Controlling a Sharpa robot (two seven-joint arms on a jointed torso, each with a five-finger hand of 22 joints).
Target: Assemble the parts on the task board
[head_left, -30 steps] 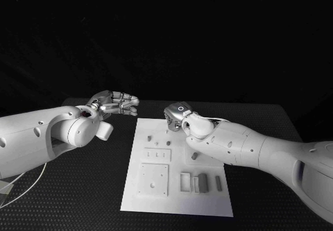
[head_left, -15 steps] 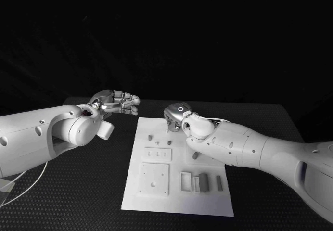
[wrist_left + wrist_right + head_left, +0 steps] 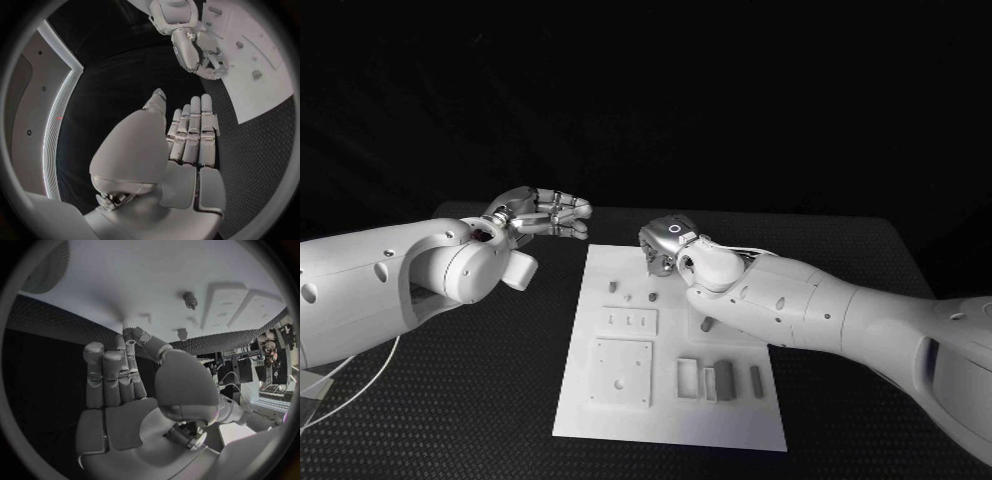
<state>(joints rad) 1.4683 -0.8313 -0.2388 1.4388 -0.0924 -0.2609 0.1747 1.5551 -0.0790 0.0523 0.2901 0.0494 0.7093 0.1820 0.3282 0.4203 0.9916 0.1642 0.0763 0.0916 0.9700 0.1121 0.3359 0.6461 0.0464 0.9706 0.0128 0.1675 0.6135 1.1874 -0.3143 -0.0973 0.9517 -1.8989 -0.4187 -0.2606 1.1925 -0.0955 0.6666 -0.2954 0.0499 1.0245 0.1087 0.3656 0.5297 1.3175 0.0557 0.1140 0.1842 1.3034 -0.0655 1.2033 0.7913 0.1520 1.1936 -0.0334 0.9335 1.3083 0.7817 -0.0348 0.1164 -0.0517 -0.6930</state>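
A: Where was the task board (image 3: 671,340)?

B: Flat on the black desk (image 3: 473,400), about midway between the desk's side edges, its long side running from the near edge toward the far one. Small grey parts stood on it: a peg (image 3: 612,286) and two more little ones just beside it in the far half, and upright blocks (image 3: 720,381) in a row near the board's near right corner.

A: And the left hand (image 3: 542,214)?

B: Raised over the bare desk just off the board's far left corner, touching nothing. In the left wrist view its fingers (image 3: 192,132) lay side by side and fairly straight, thumb apart from them, nothing in the palm.

A: The right hand (image 3: 666,245)?

B: Over the far end of the board, close above it. In the right wrist view its fingers (image 3: 112,377) reached toward the white surface, lying together, thumb tip meeting theirs, a small part pinched between them. Whether a fingertip touched the board, I could not tell.
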